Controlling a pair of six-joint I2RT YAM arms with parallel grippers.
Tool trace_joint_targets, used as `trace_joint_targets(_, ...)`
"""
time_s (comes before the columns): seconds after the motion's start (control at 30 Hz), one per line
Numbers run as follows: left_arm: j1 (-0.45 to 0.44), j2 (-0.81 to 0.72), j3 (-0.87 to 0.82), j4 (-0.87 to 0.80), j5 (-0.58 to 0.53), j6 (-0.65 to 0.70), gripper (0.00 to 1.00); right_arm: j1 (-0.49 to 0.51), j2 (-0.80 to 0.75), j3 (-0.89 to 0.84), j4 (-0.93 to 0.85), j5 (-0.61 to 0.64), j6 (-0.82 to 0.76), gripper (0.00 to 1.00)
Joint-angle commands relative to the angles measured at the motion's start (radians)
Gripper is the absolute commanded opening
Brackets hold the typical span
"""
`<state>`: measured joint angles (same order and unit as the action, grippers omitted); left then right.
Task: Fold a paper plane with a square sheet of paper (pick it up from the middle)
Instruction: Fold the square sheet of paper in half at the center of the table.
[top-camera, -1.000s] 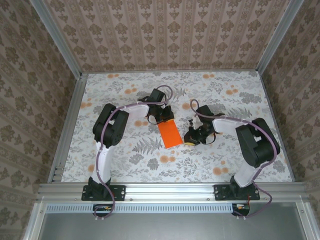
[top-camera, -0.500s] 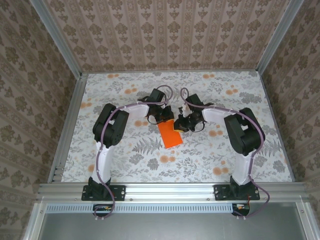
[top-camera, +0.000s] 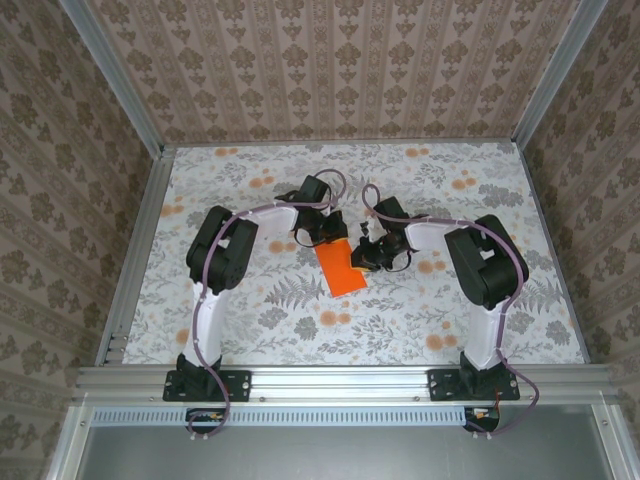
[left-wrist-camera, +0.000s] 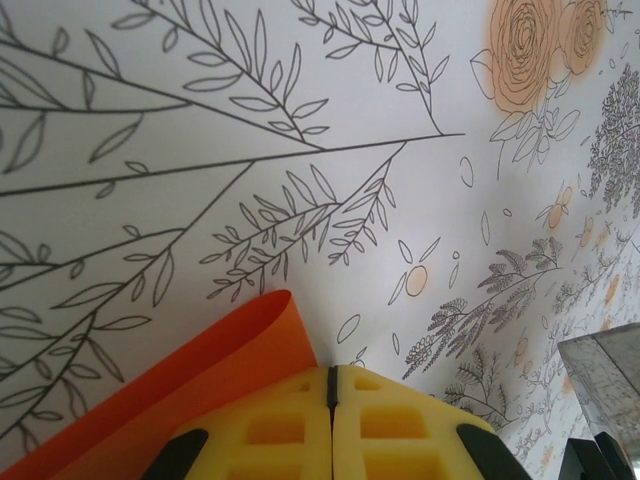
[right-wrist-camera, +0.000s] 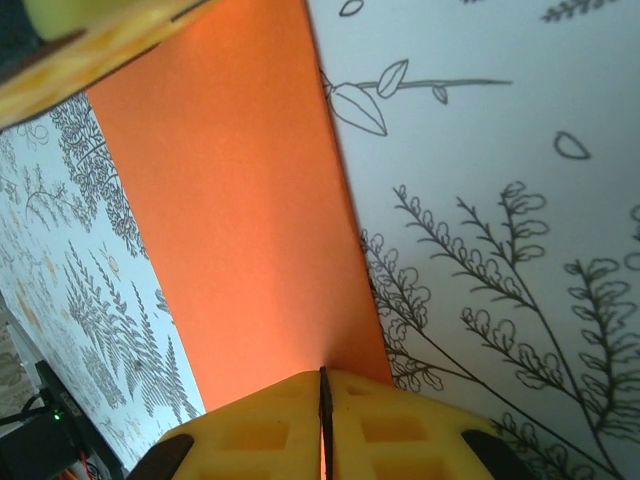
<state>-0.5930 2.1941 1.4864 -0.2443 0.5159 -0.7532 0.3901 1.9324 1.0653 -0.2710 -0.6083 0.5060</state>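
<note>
The square sheet of paper (top-camera: 342, 270), bright orange, lies folded into a long rectangle at mid-table, not shaped as a pointed paper plane. My left gripper (top-camera: 326, 236) is shut, its yellow tips (left-wrist-camera: 330, 375) down at the strip's far end beside a curled fold of the paper (left-wrist-camera: 180, 380). My right gripper (top-camera: 362, 256) is slightly open, its tips (right-wrist-camera: 322, 375) resting on the paper (right-wrist-camera: 240, 200) close to its right long edge. A yellow pad of the left gripper (right-wrist-camera: 100, 50) shows at the top left of the right wrist view.
The floral tablecloth (top-camera: 250, 310) covers the table, with patterned walls and metal rails (top-camera: 140, 230) on three sides. Both arms reach inward, so their wrists stand close together over the paper.
My right gripper has swung from beside the paper's near right corner up and left to its right edge. The left gripper and the paper have stayed put.
</note>
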Motion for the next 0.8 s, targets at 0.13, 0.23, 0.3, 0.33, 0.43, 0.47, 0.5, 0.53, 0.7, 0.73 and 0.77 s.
trace_joint_targets(0.13,0.074,0.104,0.070,-0.097,-0.113,0.072,0.06,-0.002,0.006,-0.073,-0.163,0.075,-0.023,0.10)
trace_joint_targets(0.23,0.080,0.116,0.100,-0.110,-0.117,0.080,0.06,0.002,0.000,-0.079,-0.170,0.073,-0.023,0.10)
trace_joint_targets(0.3,0.082,0.123,0.118,-0.122,-0.119,0.086,0.06,0.001,-0.007,-0.085,-0.173,0.071,-0.023,0.10)
trace_joint_targets(0.33,0.084,0.125,0.128,-0.128,-0.121,0.090,0.06,0.002,-0.012,-0.088,-0.174,0.071,-0.023,0.10)
trace_joint_targets(0.43,0.088,0.134,0.153,-0.143,-0.130,0.098,0.06,0.005,-0.019,-0.093,-0.179,0.071,-0.022,0.10)
trace_joint_targets(0.47,0.089,0.136,0.162,-0.148,-0.134,0.102,0.06,0.007,-0.022,-0.095,-0.177,0.071,-0.021,0.10)
trace_joint_targets(0.5,0.091,0.138,0.170,-0.151,-0.134,0.103,0.06,0.008,-0.021,-0.097,-0.176,0.070,-0.021,0.10)
trace_joint_targets(0.53,0.093,0.141,0.178,-0.156,-0.135,0.105,0.06,0.010,-0.021,-0.099,-0.175,0.071,-0.020,0.10)
trace_joint_targets(0.7,0.107,0.153,0.222,-0.177,-0.139,0.119,0.06,0.012,-0.025,-0.104,-0.168,0.071,-0.013,0.10)
trace_joint_targets(0.73,0.111,0.152,0.229,-0.183,-0.139,0.122,0.06,0.014,-0.027,-0.104,-0.168,0.071,-0.012,0.10)
trace_joint_targets(0.77,0.116,0.151,0.239,-0.189,-0.142,0.128,0.06,0.014,-0.030,-0.106,-0.166,0.071,-0.011,0.10)
